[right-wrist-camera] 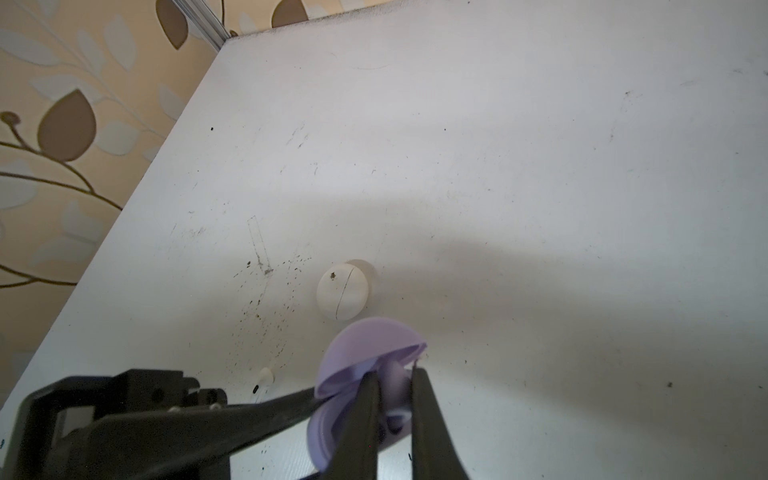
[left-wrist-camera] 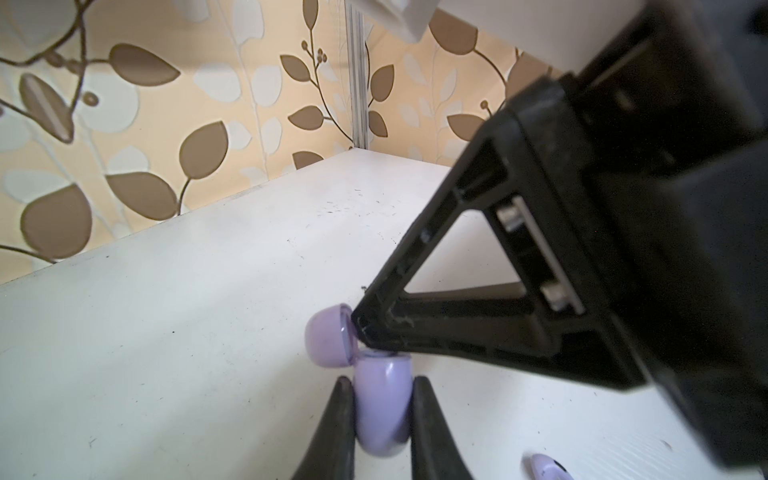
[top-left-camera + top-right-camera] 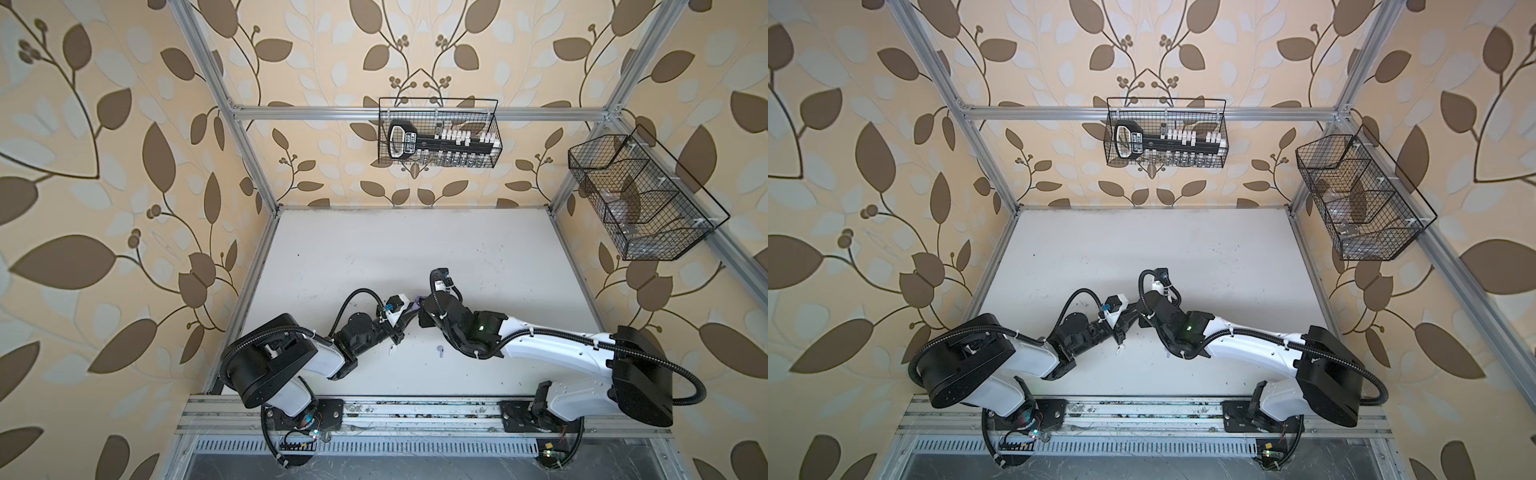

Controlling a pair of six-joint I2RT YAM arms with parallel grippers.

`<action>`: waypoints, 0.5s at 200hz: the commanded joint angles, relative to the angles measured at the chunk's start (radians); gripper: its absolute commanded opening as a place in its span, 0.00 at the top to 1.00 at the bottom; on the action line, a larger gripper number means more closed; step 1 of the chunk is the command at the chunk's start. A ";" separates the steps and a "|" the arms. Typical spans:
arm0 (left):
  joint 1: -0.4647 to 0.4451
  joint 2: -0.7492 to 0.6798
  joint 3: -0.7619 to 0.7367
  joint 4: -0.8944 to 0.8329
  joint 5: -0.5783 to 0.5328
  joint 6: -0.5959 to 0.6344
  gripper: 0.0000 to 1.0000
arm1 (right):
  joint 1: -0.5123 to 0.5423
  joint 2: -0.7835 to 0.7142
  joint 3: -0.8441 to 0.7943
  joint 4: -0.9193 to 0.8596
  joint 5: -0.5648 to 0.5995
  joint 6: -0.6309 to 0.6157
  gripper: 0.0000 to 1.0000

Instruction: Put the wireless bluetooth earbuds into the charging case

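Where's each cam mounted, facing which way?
Top views: overhead, facing down at table; left arm and right arm show.
Left wrist: on left arm, looks along left hand gripping lavender case; right hand shows.
Right wrist: on right arm, looks along right hand pinching lavender earbud; left hand shows.
Shared: both wrists see lavender case.

Top pair: You look from high above the arm bases, steeply down on the table (image 3: 374,249) toward the far wall. Both top views share the whole scene, far from the jaws.
Left wrist: You look from just behind the left gripper (image 2: 381,381), along its jaws; a wall corner lies ahead.
Right wrist: You look down past the right gripper (image 1: 395,374), close on the lavender earbud (image 1: 395,417) between its jaws; the white case (image 1: 341,291) lies beyond.
Overlap: Both wrist views share the lavender case (image 2: 382,411) and the opposing gripper.
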 commanded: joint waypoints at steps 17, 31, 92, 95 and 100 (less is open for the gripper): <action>0.008 -0.030 -0.001 0.115 0.036 0.022 1.00 | -0.007 -0.022 -0.019 -0.019 -0.077 0.037 0.86; 0.008 -0.035 -0.002 0.115 0.050 0.024 1.00 | -0.019 -0.034 -0.025 -0.015 -0.092 0.043 0.85; 0.008 -0.047 -0.004 0.115 0.075 0.026 1.00 | -0.060 -0.086 -0.043 -0.008 -0.130 0.051 0.75; 0.008 -0.048 -0.003 0.115 0.075 0.026 1.00 | -0.059 -0.088 -0.043 -0.008 -0.131 0.051 0.75; 0.008 -0.048 -0.002 0.115 0.075 0.026 1.00 | -0.060 -0.093 -0.043 -0.008 -0.130 0.051 0.75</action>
